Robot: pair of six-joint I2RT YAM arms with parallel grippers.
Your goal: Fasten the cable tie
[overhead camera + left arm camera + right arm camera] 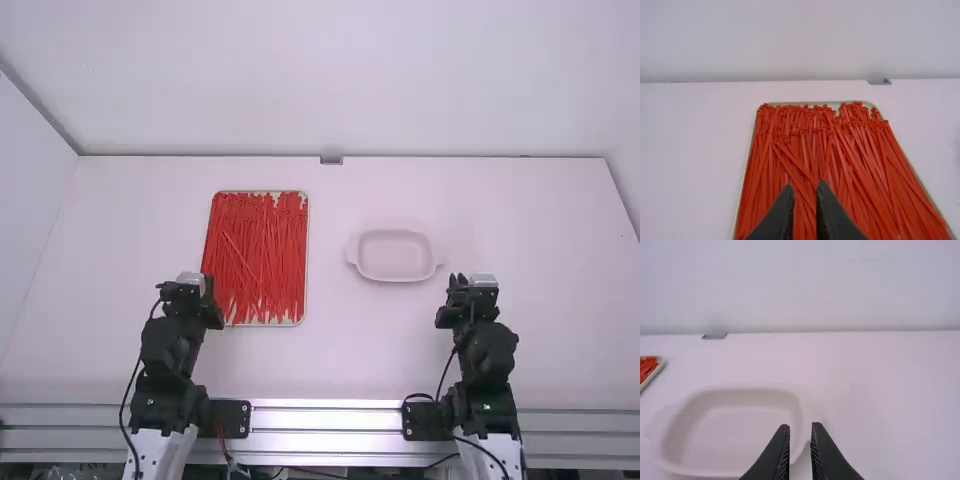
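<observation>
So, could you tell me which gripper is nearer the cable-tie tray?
Left. The left gripper is at the tray's near left corner; the right gripper is apart, by the white dish.

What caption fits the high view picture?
Left gripper by the tray of red cable ties, right gripper by the white dish.

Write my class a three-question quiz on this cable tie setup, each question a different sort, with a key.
1. True or false: the cable ties lie in the white dish.
2. Which hand is beside the tray? A) left hand B) right hand
3. Fill in: in the high view, the dish stands to the tray's ___.
Key: 1 false (they lie on the tray); 2 A; 3 right.
</observation>
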